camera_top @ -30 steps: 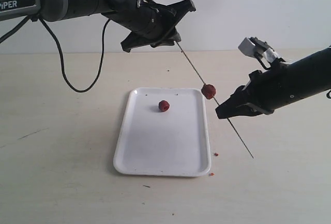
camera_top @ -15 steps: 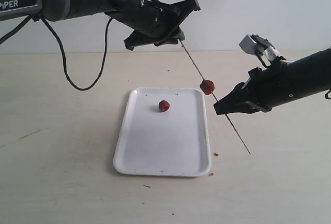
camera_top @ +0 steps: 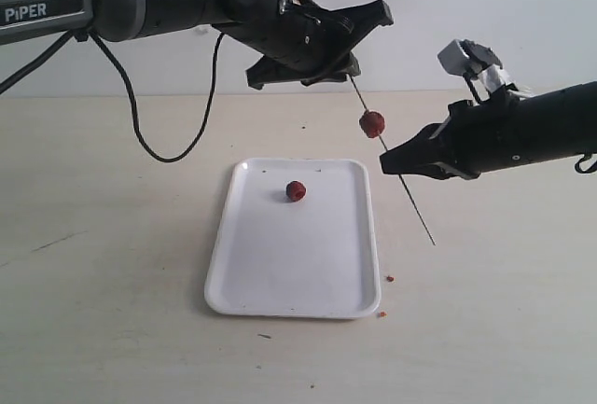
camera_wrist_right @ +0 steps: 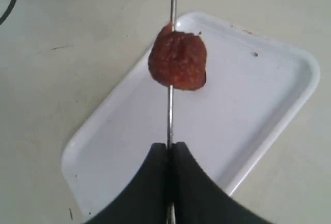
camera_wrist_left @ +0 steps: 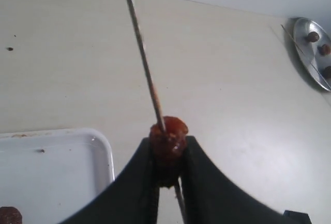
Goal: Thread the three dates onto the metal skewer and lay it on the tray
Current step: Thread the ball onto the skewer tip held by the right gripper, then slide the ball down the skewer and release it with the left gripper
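L gripper (camera_wrist_left: 168, 144): fingers (camera_wrist_left: 129, 182) closed on upper end of skewer (camera_top: 417, 210), held in the air and slanting down to the right. One date (camera_top: 371, 124) is threaded on it, betw. the two grippers. R gripper (camera_top: 384, 166): fingers (camera_wrist_right: 150, 182) pressed together on skewer, near that date on its lower side. 2nd date (camera_top: 296, 190) lies on tray (camera_top: 280, 283), near far rim. Tray sits flat on table (camera_top: 112, 264).

skewer (camera_top: 416, 208): tilted, 1 threaded date (camera_top: 371, 124) | tray (camera_top: 280, 278): 1 loose date (camera_top: 296, 190)
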You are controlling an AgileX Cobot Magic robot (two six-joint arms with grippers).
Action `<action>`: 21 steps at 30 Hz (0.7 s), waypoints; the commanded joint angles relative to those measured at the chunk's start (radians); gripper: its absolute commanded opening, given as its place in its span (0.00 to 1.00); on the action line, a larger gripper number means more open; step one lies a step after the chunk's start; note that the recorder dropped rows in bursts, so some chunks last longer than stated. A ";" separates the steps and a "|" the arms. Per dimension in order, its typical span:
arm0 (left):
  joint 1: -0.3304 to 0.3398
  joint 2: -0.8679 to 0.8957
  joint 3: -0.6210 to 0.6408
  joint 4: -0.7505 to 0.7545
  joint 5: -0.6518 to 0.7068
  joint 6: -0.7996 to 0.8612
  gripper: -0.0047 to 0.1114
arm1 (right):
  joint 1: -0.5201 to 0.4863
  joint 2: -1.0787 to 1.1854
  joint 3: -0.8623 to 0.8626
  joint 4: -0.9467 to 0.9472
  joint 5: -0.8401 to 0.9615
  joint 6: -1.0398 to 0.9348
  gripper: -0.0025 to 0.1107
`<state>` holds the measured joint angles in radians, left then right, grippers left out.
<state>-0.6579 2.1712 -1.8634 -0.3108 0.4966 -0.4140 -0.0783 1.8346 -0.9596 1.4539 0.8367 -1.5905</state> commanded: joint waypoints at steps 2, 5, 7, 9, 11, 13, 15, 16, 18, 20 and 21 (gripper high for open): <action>-0.020 0.002 0.003 -0.014 0.096 0.018 0.10 | -0.004 -0.007 -0.005 0.179 0.017 -0.158 0.02; -0.020 0.002 0.003 -0.014 0.113 0.022 0.10 | -0.004 -0.005 -0.005 0.221 0.017 -0.185 0.02; -0.022 0.002 0.003 -0.034 0.123 0.040 0.10 | -0.004 -0.005 -0.005 0.242 0.021 -0.190 0.02; -0.022 0.002 0.003 -0.044 0.132 0.058 0.10 | -0.004 -0.003 -0.005 0.254 0.029 -0.191 0.02; -0.022 0.002 0.003 -0.047 0.141 0.072 0.10 | -0.004 0.000 -0.005 0.264 0.031 -0.191 0.02; -0.022 0.002 0.003 -0.047 0.149 0.084 0.10 | -0.004 0.007 -0.005 0.275 0.031 -0.192 0.02; -0.022 0.002 0.003 -0.047 0.151 0.107 0.10 | -0.004 0.016 -0.005 0.277 0.038 -0.192 0.02; -0.022 0.002 0.003 -0.047 0.151 0.112 0.10 | -0.004 0.025 -0.005 0.279 0.048 -0.192 0.02; -0.022 0.002 0.003 -0.047 0.149 0.122 0.10 | -0.004 0.037 -0.005 0.290 0.063 -0.192 0.02; -0.022 0.002 0.003 -0.047 0.147 0.127 0.13 | -0.004 0.057 -0.005 0.290 0.083 -0.198 0.02; -0.022 0.002 0.003 -0.047 0.147 0.133 0.16 | -0.004 0.062 -0.005 0.290 0.085 -0.199 0.02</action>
<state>-0.6656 2.1696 -1.8672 -0.3493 0.5851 -0.3061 -0.0783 1.8917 -0.9538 1.6800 0.8780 -1.7688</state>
